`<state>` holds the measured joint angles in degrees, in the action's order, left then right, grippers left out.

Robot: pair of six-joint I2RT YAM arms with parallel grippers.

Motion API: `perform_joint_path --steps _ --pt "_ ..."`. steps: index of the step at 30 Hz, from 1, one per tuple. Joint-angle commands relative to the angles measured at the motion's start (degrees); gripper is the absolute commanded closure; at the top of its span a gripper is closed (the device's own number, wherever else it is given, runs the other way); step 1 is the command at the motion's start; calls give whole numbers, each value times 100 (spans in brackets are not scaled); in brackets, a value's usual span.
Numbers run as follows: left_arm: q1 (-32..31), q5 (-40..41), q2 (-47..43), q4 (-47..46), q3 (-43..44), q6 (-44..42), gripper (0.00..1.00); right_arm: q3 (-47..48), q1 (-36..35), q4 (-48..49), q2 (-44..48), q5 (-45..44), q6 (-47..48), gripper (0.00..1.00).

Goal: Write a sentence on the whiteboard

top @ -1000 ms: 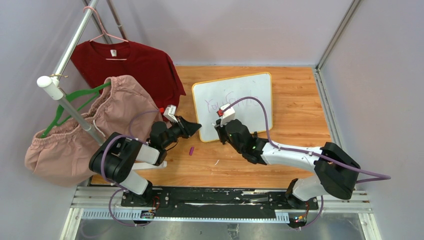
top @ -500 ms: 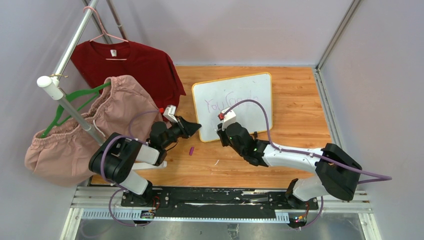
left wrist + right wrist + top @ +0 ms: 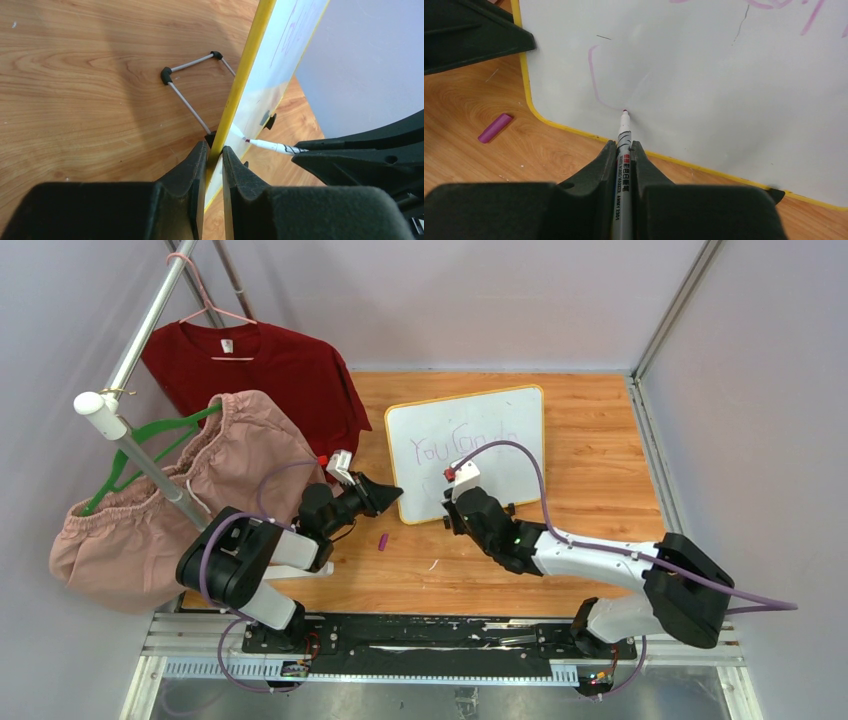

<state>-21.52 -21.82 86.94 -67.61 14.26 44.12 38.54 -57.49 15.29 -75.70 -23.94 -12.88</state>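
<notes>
Well, my right hand [image 3: 624, 150] was pressed together on the marker [image 3: 624, 131]. Its barrel ran out between the fingers, and its tip touched the whiteboard [image 3: 704, 75] just ahead of the hand, low on the face near the bottom-left corner. A curved purple stroke [image 3: 594, 75] ended right at that tip. Left of this hand and a little ahead, a purple cap [image 3: 495, 127] lay on the counter [image 3: 464, 100], just short of the yellow frame.

My left hand [image 3: 215, 149] was pinching the board's yellow edge between its fingertips, close to that same lower corner. To its right I could see the marker tip against the white face. To its left, behind the board, the wire stand [image 3: 187, 100] rested on the wood.

Beyond the right hand, higher on the board, ran the sentence [image 3: 452, 446], a faint purple line I couldn't fully read. Farther off, to the left of my left hand, a pink garment [image 3: 200, 490] and beyond it a red shirt [image 3: 260, 375] hung from a rail [image 3: 150, 315].
</notes>
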Motion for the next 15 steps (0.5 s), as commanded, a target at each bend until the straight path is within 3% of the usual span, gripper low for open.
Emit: perform_joint_path --steps 1,8,15 --pt "-37 -38 -138 -312 -33 9 100 -73 46 -171 218 -308 25 100" --pt "-37 -41 -103 -338 -31 18 100 -42 -232 287 600 394 295 100" --pt "-37 -59 -85 -392 -36 35 100 381 -297 176 179 741 274 100"
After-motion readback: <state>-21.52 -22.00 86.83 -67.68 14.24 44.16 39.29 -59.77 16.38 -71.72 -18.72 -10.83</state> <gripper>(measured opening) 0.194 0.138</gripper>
